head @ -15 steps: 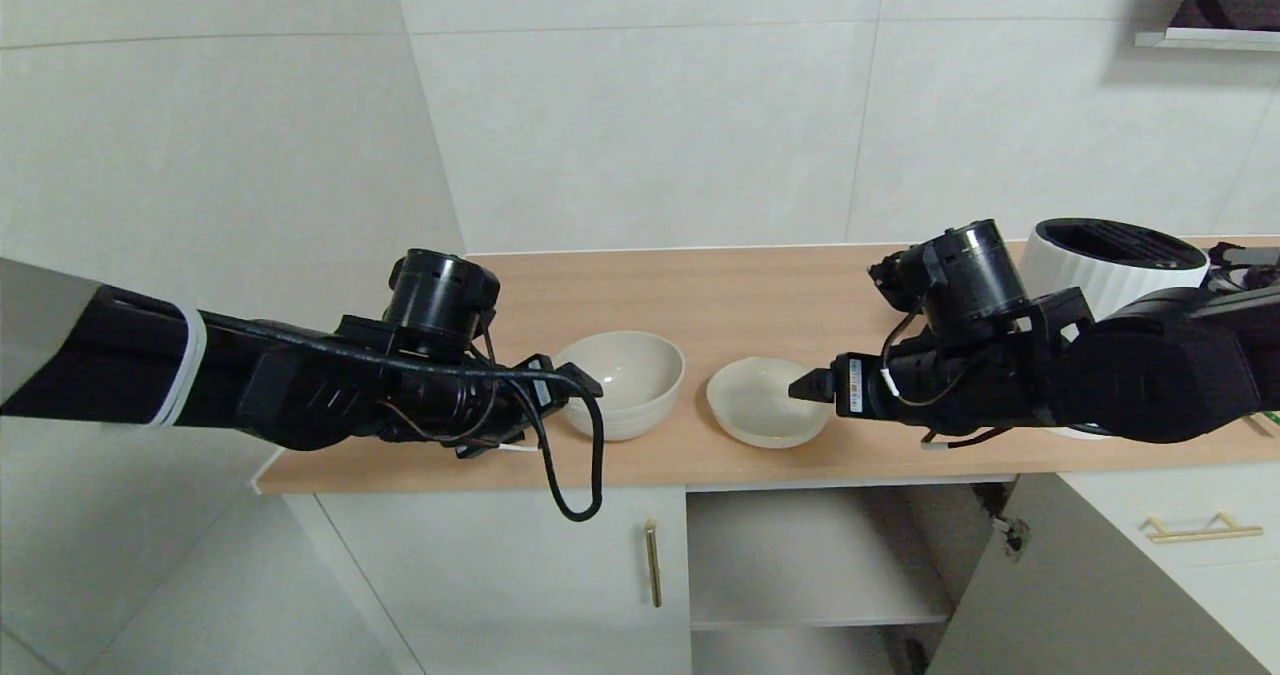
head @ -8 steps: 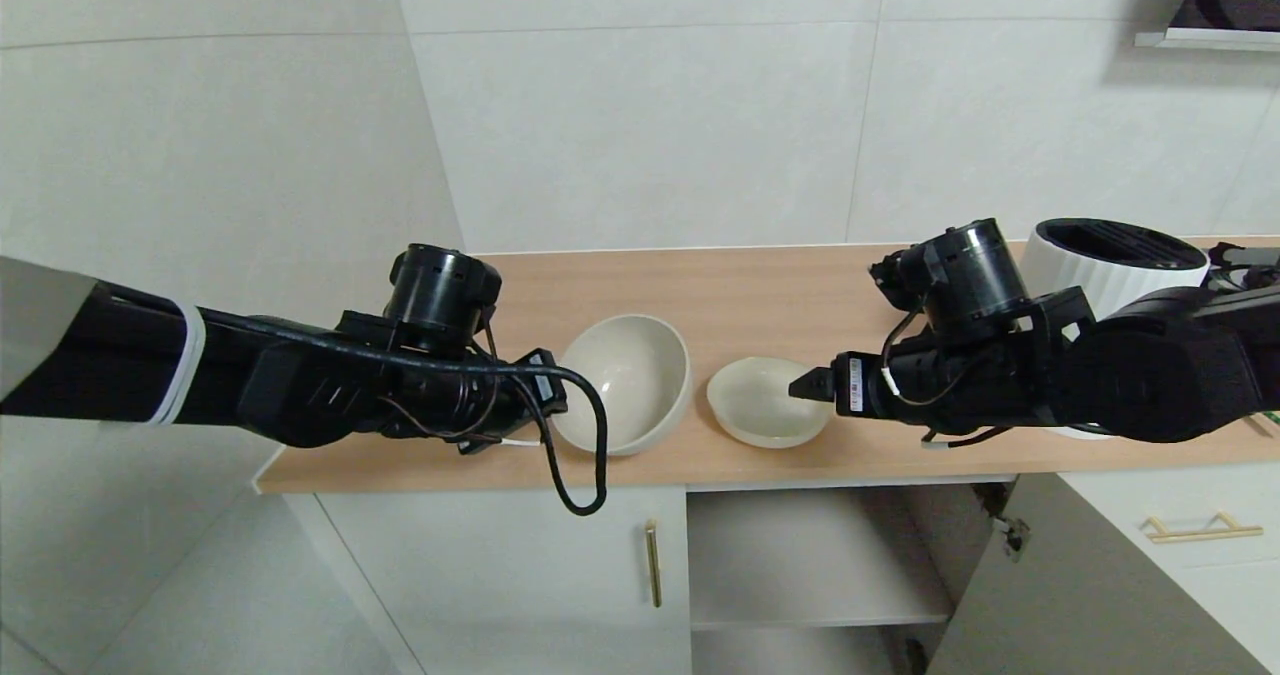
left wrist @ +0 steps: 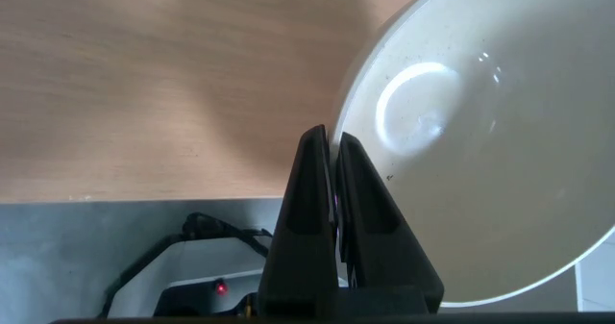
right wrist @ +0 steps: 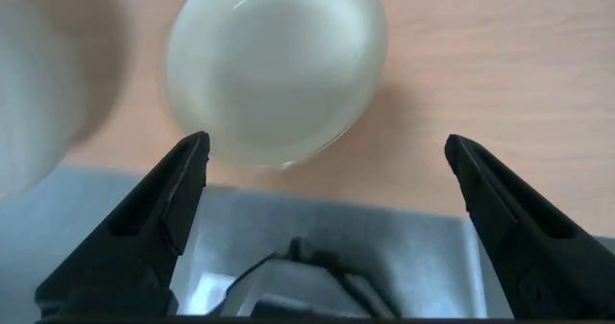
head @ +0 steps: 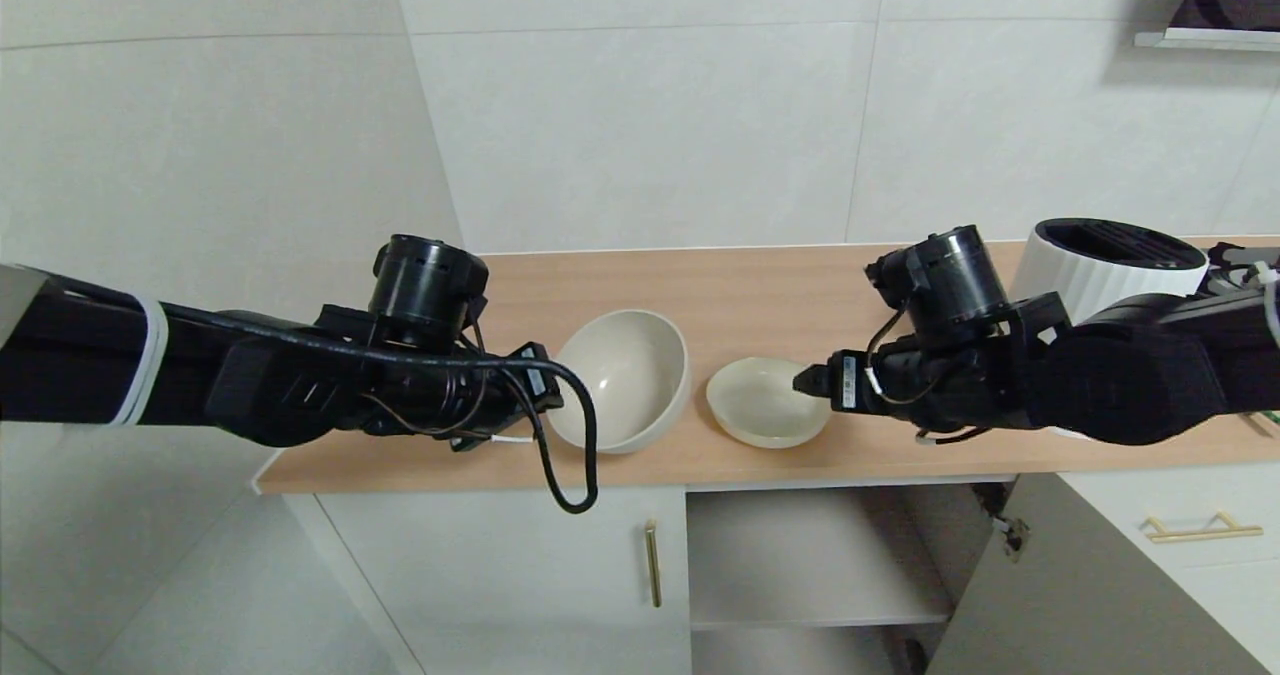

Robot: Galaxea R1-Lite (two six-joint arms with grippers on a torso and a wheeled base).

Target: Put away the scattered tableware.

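The large bowl (head: 625,380) was cream, the small bowl (head: 765,402) paler; the counter (head: 780,295) light wood-grain, the ribbed pot (head: 1100,275) white.

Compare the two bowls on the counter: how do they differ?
The left bowl is larger and deeper; the right bowl is smaller and shallower. The left bowl is tilted, its rim clamped by the left gripper; the right bowl sits level on the counter, ungripped, near the open right gripper. Both are plain cream and empty.
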